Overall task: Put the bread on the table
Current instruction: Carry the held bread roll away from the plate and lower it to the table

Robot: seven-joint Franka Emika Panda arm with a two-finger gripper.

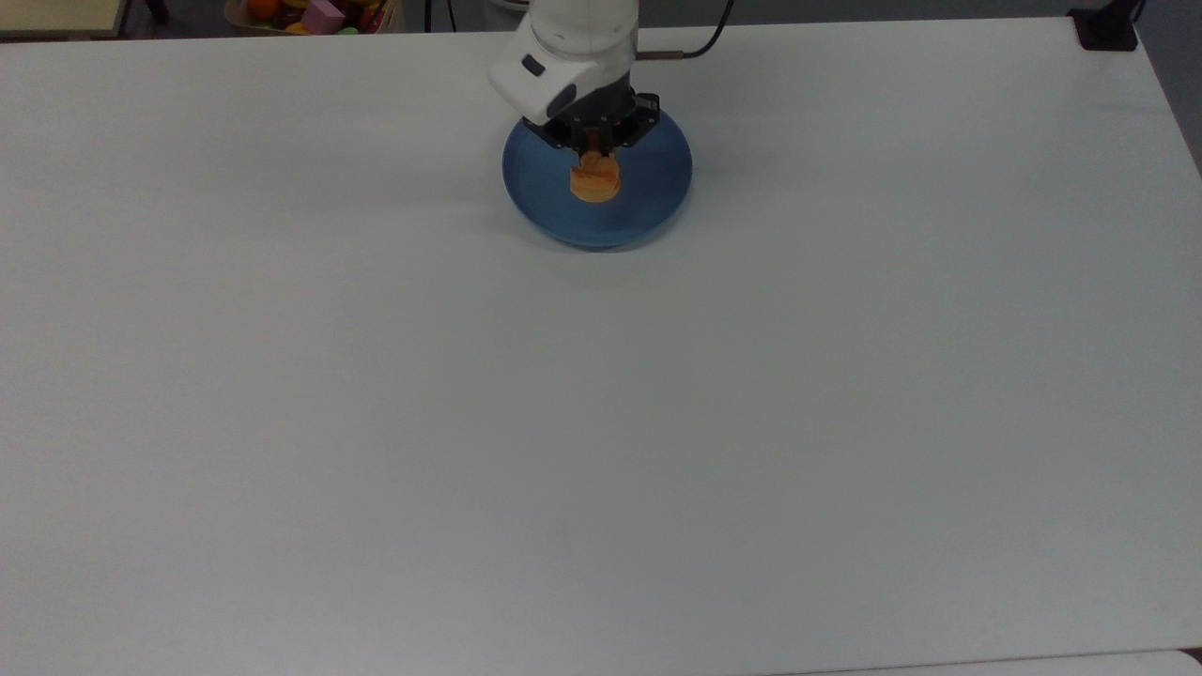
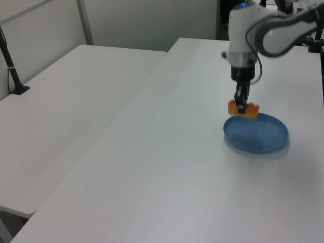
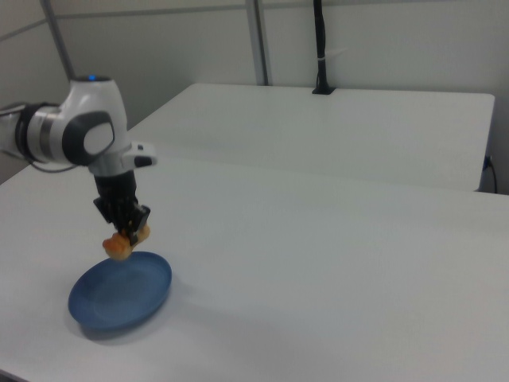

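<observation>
The bread (image 1: 595,181) (image 2: 243,108) (image 3: 121,245) is an orange-brown toy loaf hanging in the air just above the round blue plate (image 1: 648,192) (image 2: 263,136) (image 3: 119,294). My gripper (image 1: 597,161) (image 2: 242,105) (image 3: 127,231) points straight down and is shut on the bread's middle, so both ends of the loaf stick out past the fingers. The plate under it is bare and rests on the white table (image 1: 601,422) (image 2: 167,177) (image 3: 334,270), near the far edge in the top view.
A box of coloured toys (image 1: 315,13) sits past the table's far edge at the top view's left. A second white table (image 2: 66,101) (image 3: 334,127) adjoins this one. A black post base (image 1: 1108,28) stands at the far right corner in the top view.
</observation>
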